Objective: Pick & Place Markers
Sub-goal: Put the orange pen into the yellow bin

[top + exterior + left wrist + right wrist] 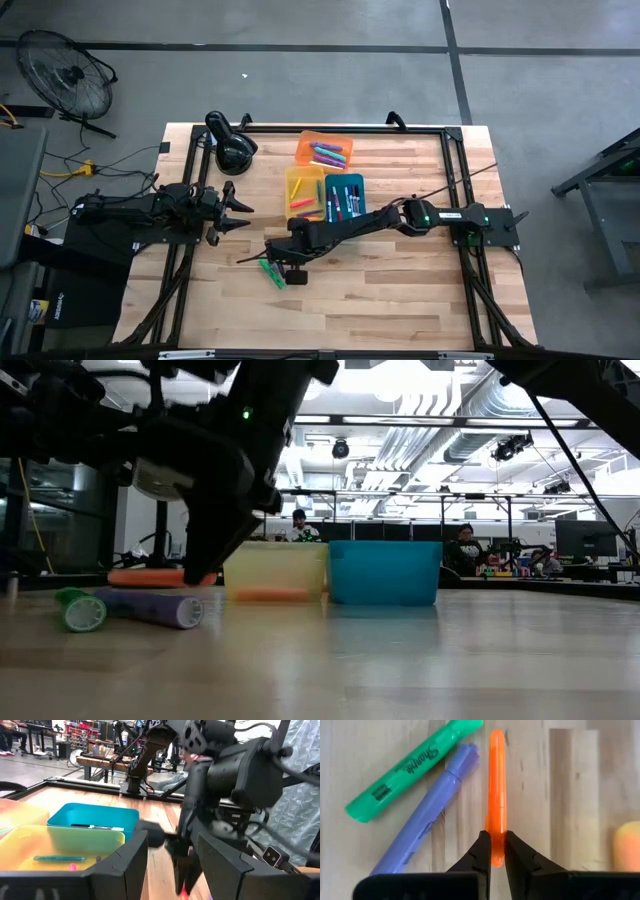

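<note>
Pale wooden plank worktop (400, 290), largest item in view; three translucent plastic trays near its centre: orange tray (324, 150) at 12 o'clock of the group, yellow tray (304, 193) at 8, blue tray (345, 197) at 4, each already holding markers.

Left arm idle at 9 o'clock of the worktop; left gripper (240, 212) stands with fingers spread, holding nothing.

Right arm reaches in from 3 o'clock; right gripper (494, 851) is closed on one end of the thin orange marker (495, 785), which is held up off the wood. Just beside it: purple marker (432, 810) and green Sharpie marker (415, 765).

Step judged: grasp made, marker lifted. Next move calls for a carry toward 12 o'clock to the trays.
</note>
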{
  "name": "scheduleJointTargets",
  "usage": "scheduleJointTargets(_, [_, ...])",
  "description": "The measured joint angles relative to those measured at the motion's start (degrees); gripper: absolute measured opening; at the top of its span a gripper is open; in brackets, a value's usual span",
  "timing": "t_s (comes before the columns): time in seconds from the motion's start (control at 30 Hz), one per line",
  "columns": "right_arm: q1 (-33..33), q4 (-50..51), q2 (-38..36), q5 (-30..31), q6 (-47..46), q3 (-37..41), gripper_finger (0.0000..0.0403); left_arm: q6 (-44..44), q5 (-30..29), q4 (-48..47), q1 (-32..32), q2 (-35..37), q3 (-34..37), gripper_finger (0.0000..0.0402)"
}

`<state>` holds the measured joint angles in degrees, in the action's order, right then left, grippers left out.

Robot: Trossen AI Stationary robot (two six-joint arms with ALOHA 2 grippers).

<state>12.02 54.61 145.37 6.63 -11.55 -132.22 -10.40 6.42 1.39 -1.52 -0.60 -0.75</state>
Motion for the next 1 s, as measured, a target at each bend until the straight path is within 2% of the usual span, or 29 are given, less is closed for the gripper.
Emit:
scheduleJointTargets(0.5, [0.28, 8.41, -5.44, 10.93, -3.48, -0.09, 0.0022, 0.00, 0.02, -0.01, 0.00, -0.01, 0.00, 0.0170])
scheduleJointTargets(0.8, [-3.13, 17.50, -7.07, 18.04, -4.44, -0.09, 0.0022, 0.00, 0.02, -0.01, 0.00, 0.00, 0.00, 0.0170])
scheduleJointTargets(1.0, [-5.44, 20.51, -7.13, 21.05, -1.19, -0.09, 0.0022, 0.01, 0.02, -0.01, 0.00, 0.00, 0.00, 0.0170])
